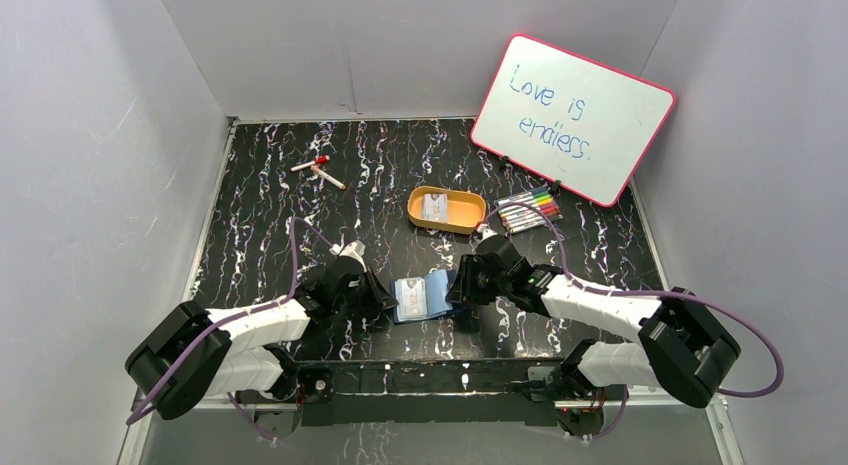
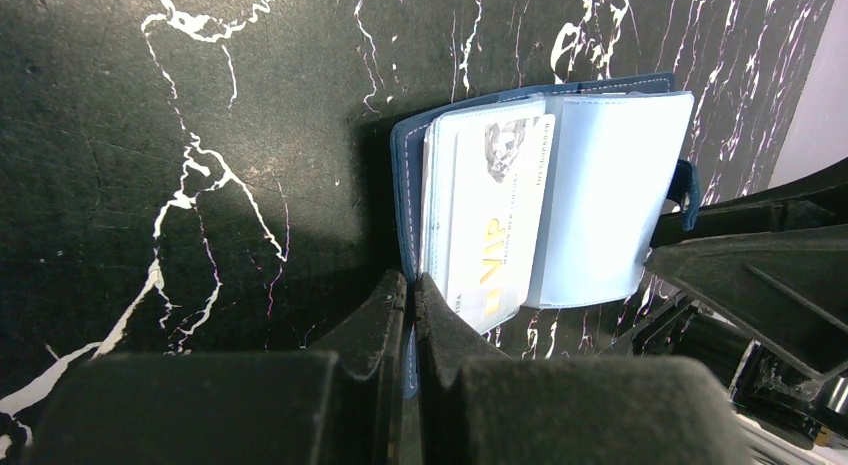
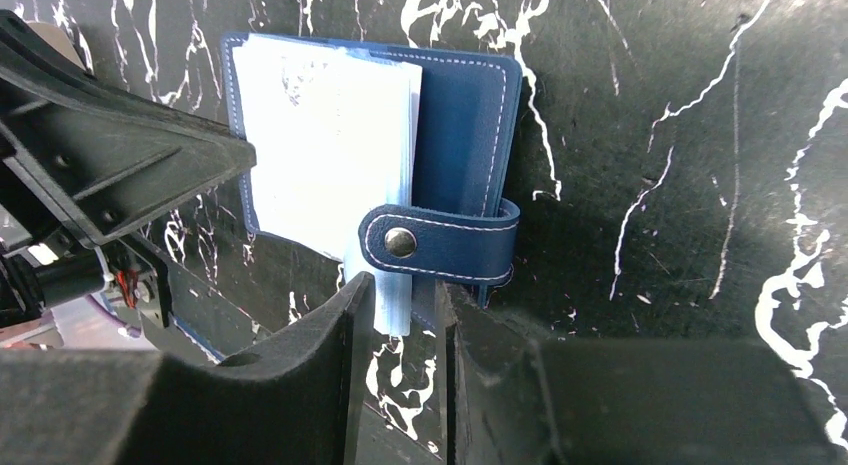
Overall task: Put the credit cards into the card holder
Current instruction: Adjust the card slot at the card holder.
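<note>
Left gripper (image 2: 411,303) clamps the open card holder (image 1: 421,298), right gripper is part open at its opposite edge; one credit card (image 2: 488,240) is sleeved, another card (image 1: 434,207) lies in the orange tray (image 1: 473,217).

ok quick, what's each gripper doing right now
left gripper: closed, pinching the blue cover edge of the card holder.
right gripper: part open at the card holder's opposite edge, with clear sleeves and cover between its fingers.

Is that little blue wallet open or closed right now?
Open. The card holder lies spread on the table, its clear sleeves fanned out with a VIP card among them, and its snap tab is unfastened.
</note>
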`<move>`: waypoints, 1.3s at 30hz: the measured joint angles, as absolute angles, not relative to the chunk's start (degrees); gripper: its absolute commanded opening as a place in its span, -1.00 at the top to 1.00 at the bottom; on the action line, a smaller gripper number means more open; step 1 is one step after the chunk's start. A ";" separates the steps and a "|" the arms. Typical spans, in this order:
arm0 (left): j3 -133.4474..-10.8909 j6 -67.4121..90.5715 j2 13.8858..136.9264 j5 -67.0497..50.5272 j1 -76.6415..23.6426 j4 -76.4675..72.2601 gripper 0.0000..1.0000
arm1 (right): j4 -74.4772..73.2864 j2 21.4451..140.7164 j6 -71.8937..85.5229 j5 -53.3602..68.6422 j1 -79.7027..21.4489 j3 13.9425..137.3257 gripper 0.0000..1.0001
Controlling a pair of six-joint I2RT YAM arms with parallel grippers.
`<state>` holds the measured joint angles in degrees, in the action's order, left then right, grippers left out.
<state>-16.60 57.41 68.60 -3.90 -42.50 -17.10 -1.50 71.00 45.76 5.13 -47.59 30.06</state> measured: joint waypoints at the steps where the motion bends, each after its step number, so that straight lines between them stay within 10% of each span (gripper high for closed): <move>1: -16.60 57.41 68.60 -3.90 -42.50 -17.10 1.00 | -1.54 70.63 45.89 4.73 -47.57 30.04 0.24; 39: -16.60 57.04 68.90 -4.01 -42.50 -17.56 1.00 | 2.94 76.27 45.43 10.74 -46.57 29.15 0.29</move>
<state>-16.60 57.04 68.90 -4.01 -42.50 -17.56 2.94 76.27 45.43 10.74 -46.57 29.15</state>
